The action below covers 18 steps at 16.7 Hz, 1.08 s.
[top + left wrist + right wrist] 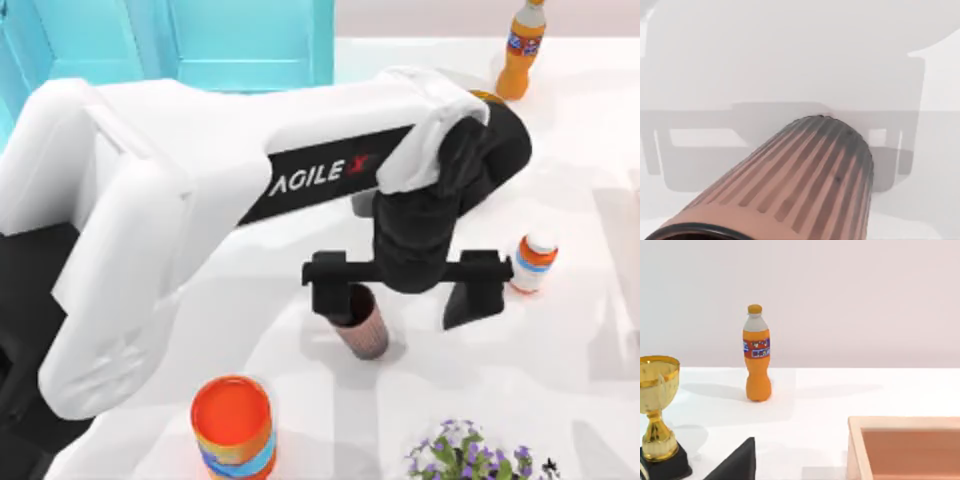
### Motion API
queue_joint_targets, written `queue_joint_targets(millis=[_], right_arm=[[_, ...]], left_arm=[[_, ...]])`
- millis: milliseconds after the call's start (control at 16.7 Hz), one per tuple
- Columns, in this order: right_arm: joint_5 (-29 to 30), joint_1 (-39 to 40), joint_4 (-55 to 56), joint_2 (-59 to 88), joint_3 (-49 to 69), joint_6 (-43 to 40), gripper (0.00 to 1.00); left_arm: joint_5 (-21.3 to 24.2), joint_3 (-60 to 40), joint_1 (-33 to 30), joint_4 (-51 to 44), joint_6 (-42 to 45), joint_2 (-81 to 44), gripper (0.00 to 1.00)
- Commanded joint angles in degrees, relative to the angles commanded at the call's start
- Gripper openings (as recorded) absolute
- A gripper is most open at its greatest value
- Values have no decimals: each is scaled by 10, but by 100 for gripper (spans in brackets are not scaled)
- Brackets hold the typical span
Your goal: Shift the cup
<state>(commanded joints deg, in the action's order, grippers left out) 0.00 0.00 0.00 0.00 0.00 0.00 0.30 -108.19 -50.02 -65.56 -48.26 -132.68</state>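
Observation:
The cup (364,324) is a small ribbed pinkish-brown tumbler with a dark inside, standing on the white table a little in front of centre. My left gripper (404,290) hangs over it, open wide. One black finger (335,292) is right at the cup's rim and the other finger (470,298) is well off to the cup's right. The left wrist view looks closely along the cup's (805,185) ribbed wall, with the gripper's shadow on the table behind it. My right arm is parked; its wrist camera faces the back of the table.
An orange cup with a blue band (233,428) stands front left, and flowers (468,457) front right. A small white-capped bottle (533,262) is right of the gripper. At the back are an orange soda bottle (522,50) (757,357), a gold trophy (657,410) and a cyan block (240,40); a wooden box is at the right edge.

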Motion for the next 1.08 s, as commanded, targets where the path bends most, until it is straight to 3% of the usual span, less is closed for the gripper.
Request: queue_joint_targets(millis=[600,1080], right_arm=[[0,0,0,0,0,0,100],[0,0,0,0,0,0,100]], left_arm=[[0,0,0,0,0,0,2],[0,0,0,0,0,0,0]])
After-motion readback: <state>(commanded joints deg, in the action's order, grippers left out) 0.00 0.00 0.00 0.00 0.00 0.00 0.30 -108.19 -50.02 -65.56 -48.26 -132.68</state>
